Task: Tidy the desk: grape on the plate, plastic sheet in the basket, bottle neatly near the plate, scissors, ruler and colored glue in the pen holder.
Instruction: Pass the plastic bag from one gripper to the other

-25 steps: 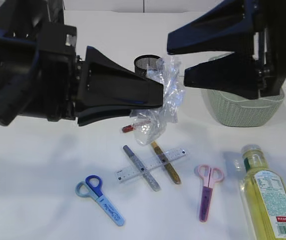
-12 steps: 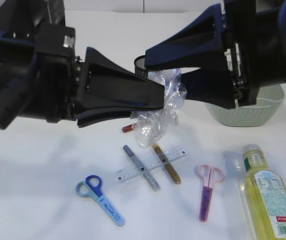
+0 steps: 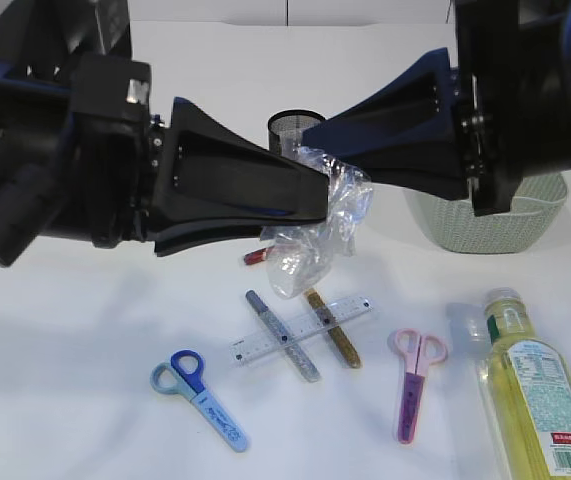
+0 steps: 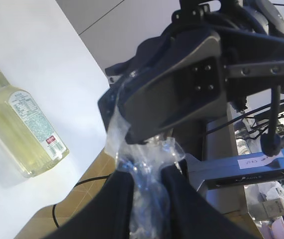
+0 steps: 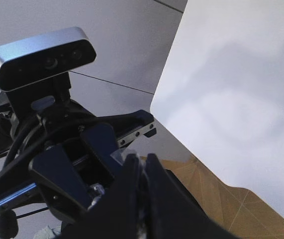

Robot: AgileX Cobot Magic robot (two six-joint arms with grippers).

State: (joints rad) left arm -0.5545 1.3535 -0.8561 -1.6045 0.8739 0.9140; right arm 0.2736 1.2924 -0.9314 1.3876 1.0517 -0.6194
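My left gripper (image 3: pixel 323 196) is shut on the crumpled clear plastic sheet (image 3: pixel 317 235) and holds it above the table. In the left wrist view the plastic sheet (image 4: pixel 149 196) is bunched between my left gripper's (image 4: pixel 146 173) jaws. My right gripper (image 3: pixel 310 143) has reached across from the right, and its jaws are pressed together on the sheet's top edge; it also shows in the right wrist view (image 5: pixel 142 160). On the table lie the blue scissors (image 3: pixel 201 396), pink scissors (image 3: pixel 412 382), ruler (image 3: pixel 301 330), silver glue (image 3: pixel 283 336), gold glue (image 3: pixel 332 328) and bottle (image 3: pixel 535 395). Grape and plate are out of view.
The black mesh pen holder (image 3: pixel 291 127) stands behind the grippers. The green woven basket (image 3: pixel 485 222) stands at the back right, partly behind my right arm. A red glue stick (image 3: pixel 255 256) lies under the hanging sheet. The bottle (image 4: pixel 20 130) lies near the table's front right edge.
My right gripper has moved left to the sheet's top and closed its jaws on it. My left gripper has stayed put, holding the sheet.
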